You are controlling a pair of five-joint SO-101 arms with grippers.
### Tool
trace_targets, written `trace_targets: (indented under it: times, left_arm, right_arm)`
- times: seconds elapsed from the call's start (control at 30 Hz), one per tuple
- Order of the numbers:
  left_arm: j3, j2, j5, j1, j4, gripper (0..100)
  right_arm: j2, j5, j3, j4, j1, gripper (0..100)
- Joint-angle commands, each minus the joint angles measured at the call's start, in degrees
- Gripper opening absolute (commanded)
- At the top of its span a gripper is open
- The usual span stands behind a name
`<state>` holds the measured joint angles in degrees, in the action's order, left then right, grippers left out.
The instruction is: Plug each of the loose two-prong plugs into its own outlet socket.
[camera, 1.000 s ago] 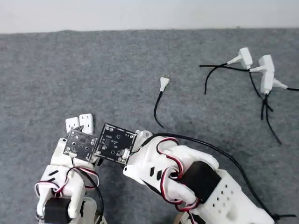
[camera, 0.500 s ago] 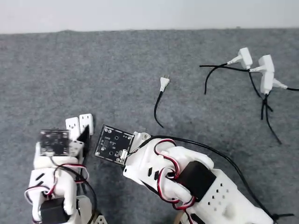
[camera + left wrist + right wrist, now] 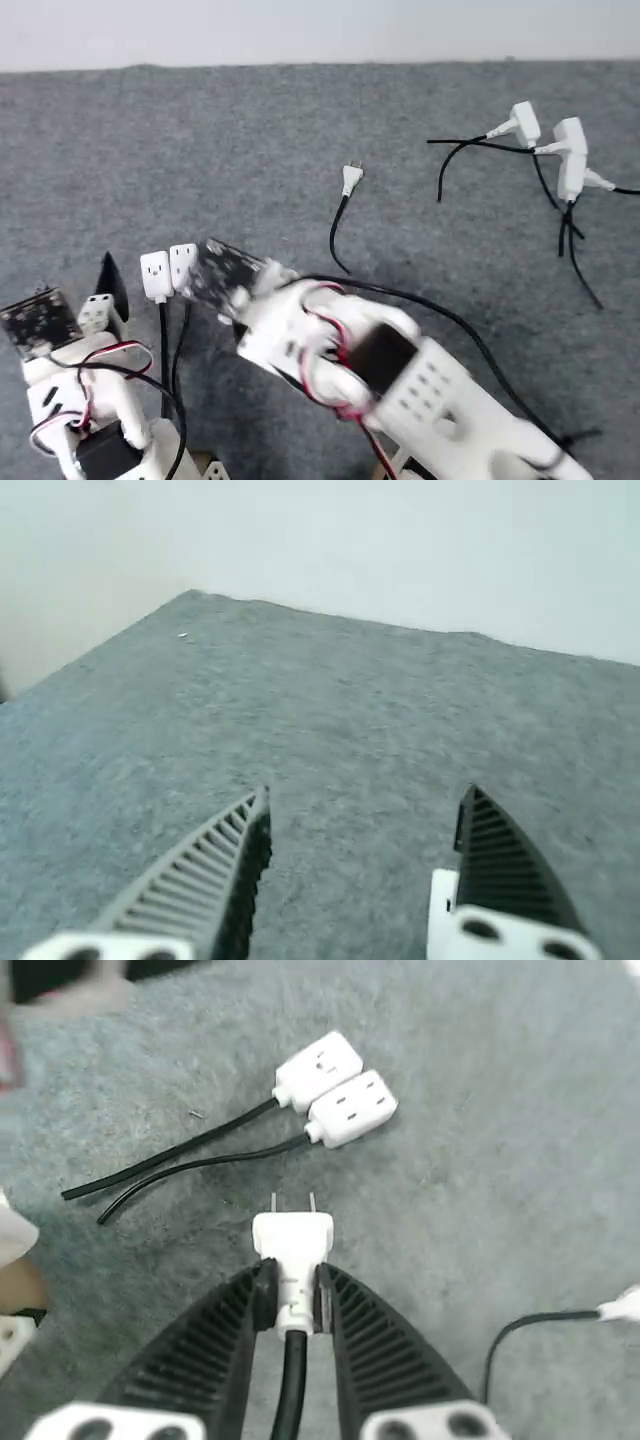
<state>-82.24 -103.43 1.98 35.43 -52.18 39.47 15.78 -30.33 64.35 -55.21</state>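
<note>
My right gripper (image 3: 292, 1295) is shut on a white two-prong plug (image 3: 292, 1248), whose prongs point at two white outlet sockets (image 3: 318, 1068) (image 3: 352, 1108) a short way ahead. In the high view these sockets (image 3: 155, 273) (image 3: 183, 264) lie side by side on the grey mat, just left of the right arm's wrist (image 3: 228, 272). A loose white plug (image 3: 351, 178) with a black cord lies mid-table. My left gripper (image 3: 360, 825) is open over bare mat, with nothing between its fingers. In the high view it (image 3: 103, 296) sits left of the sockets.
Three more white plugs or outlet pieces (image 3: 521, 124) (image 3: 570, 135) (image 3: 571, 176) with black cords lie at the far right. The sockets' cords (image 3: 163, 350) run back between the two arms. Another cord end (image 3: 622, 1306) shows in the right wrist view.
The left arm has swung left, away from the sockets, uncovering them. The right arm has moved forward and left, closer to the sockets.
</note>
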Motion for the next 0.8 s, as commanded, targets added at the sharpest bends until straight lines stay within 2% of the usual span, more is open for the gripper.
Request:
trace_targets:
  times: [0.0, 0.13, 0.27, 0.4, 0.53, 0.77]
  left_arm:
    - [0.9, -1.1, 2.8, 3.7, 1.8, 29]
    - [3.4, -1.1, 5.4, 10.0, 1.8, 29]
    - [6.6, -1.1, 9.9, 19.5, 1.6, 29]
    - [8.5, -1.1, 12.0, 28.0, 1.8, 29]
    - [9.4, -1.1, 14.1, 29.6, 1.8, 29]
    - [8.9, -1.1, 14.1, 29.5, 1.4, 29]
  right_arm:
    - [-14.8, -4.0, 12.6, -0.7, 0.2, 0.8]
    - [-27.3, -11.2, 27.3, -0.2, 2.8, 0.8]
    - [-39.9, -24.6, 40.7, 0.7, 3.3, 0.8]
    - [-55.0, -29.7, 53.7, 4.4, 3.6, 0.8]
    - [-70.7, -32.5, 72.5, 10.8, 4.6, 0.8]
    - [-93.6, -32.6, 108.8, 26.4, 4.6, 0.8]
